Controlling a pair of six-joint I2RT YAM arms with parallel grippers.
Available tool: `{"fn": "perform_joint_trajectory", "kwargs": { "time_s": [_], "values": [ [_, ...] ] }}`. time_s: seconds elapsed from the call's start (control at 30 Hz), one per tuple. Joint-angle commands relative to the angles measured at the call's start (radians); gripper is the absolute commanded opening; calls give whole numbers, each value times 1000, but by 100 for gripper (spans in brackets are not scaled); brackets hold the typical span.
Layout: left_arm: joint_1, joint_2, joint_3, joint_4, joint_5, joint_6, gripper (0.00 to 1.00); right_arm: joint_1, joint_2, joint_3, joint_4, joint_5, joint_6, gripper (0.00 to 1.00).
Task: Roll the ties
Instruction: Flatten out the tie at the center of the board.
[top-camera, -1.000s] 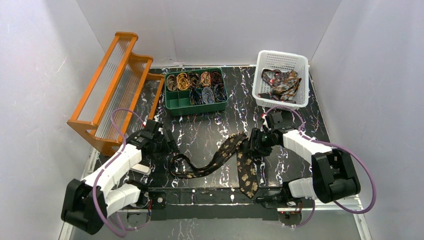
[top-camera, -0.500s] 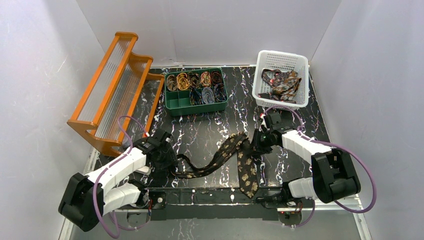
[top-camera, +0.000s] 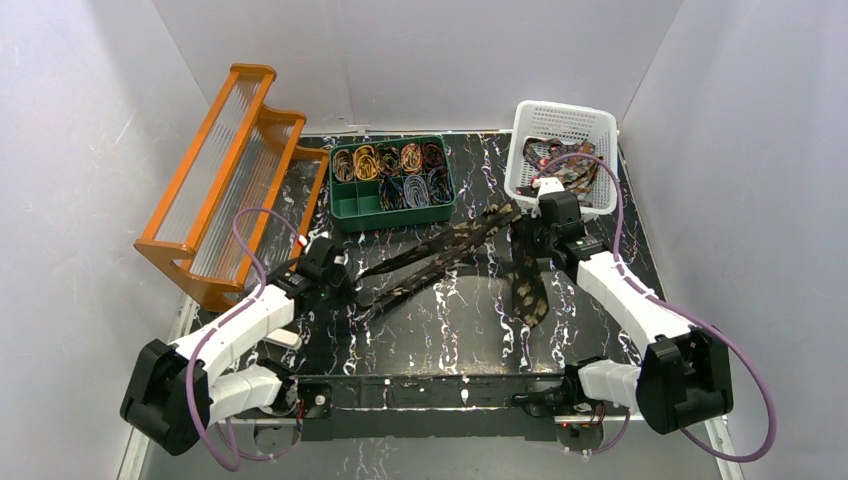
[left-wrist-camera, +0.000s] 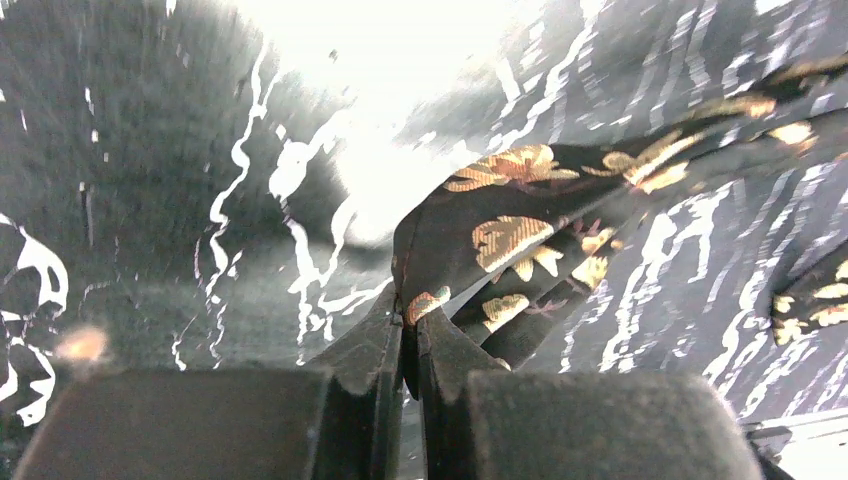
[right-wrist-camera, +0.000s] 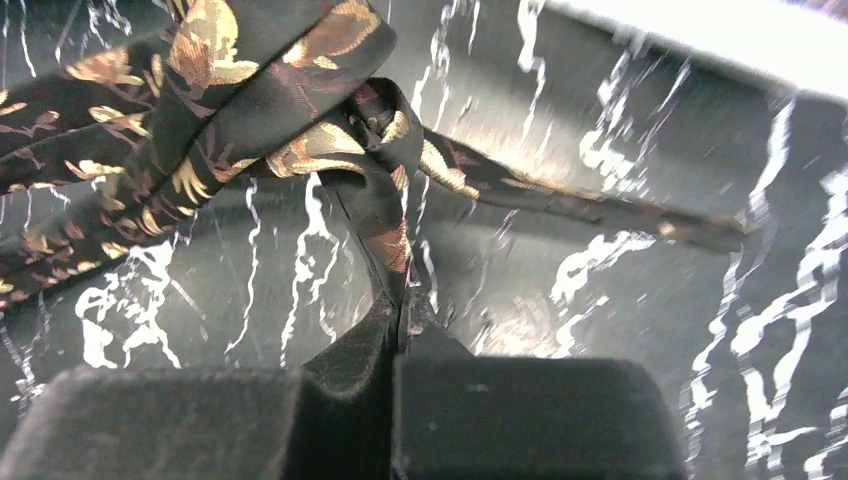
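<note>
Both are clamped on one gold-patterned necktie (top-camera: 440, 252): the left gripper (left-wrist-camera: 408, 318) pinches its near-left end, the right gripper (right-wrist-camera: 401, 312) its far-right fold (a tail droops nearward), so its long axis runs diagonally between them

Tie (top-camera: 440, 255) stretches before the box (top-camera: 357, 207) and basket (top-camera: 528, 185).

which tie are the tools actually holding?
The tie stretched between them, pinched by the left tool and right tool. Others sit coiled in the green box or heaped in the white basket.
</note>
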Motion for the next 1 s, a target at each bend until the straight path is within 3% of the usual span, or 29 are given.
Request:
{"fn": "perform_joint_trajectory", "kwargs": {
  "time_s": [0.0,0.1,0.23,0.43,0.67,0.77,0.87,0.97],
  "values": [
    [-3,3,107,-2,-96,44,0,13,-61,45,138,64,-292,1],
    [-3,10,121,-56,-159,34,0,69,-103,-5,152,59,-445,1],
    [3,-19,88,-97,-211,7,0,262,-134,-83,129,262,-596,1],
    [17,-66,43,-139,-245,-29,0,481,-84,-145,268,591,-841,1],
    [40,-110,72,-242,-309,-27,0,495,-74,-192,542,728,-1150,1],
    [45,-116,73,-255,-313,-32,0,498,-86,-188,584,760,-1217,1],
    [50,-123,72,-251,-310,-27,0,500,-110,-182,554,727,-1214,1],
    [52,-116,67,-237,-286,-15,0,542,-103,-110,235,523,-936,23]
  ]
}}
